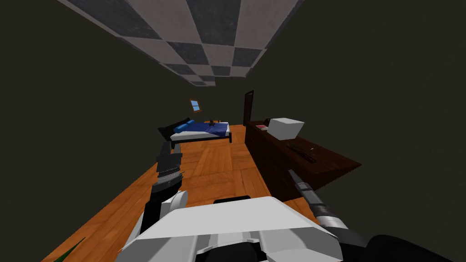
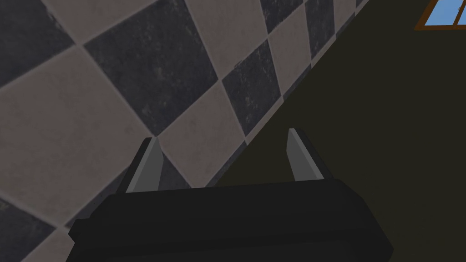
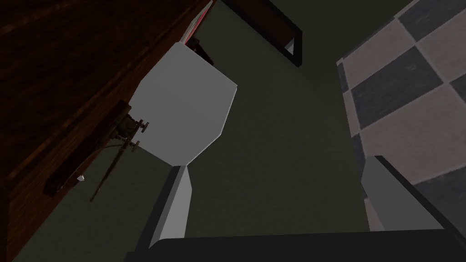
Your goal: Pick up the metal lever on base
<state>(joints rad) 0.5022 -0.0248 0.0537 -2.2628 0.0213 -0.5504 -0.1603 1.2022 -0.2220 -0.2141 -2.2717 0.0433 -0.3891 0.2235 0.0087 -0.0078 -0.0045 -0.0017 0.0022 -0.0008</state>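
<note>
Metal lever on base (image 3: 129, 129) — atop the dark wood cabinet (image 1: 327, 161), just beside the white box (image 3: 186, 104).
My right claw (image 3: 280, 166) is wide and empty, with the lever off to one side — best to swing over and straddle the thin rod squarely. My left claw (image 2: 223, 136) is wide too.

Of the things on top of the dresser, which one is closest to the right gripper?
The dark lever on its base, lying at the near end of the dresser. The white box and red book sit farther along the top.
</note>
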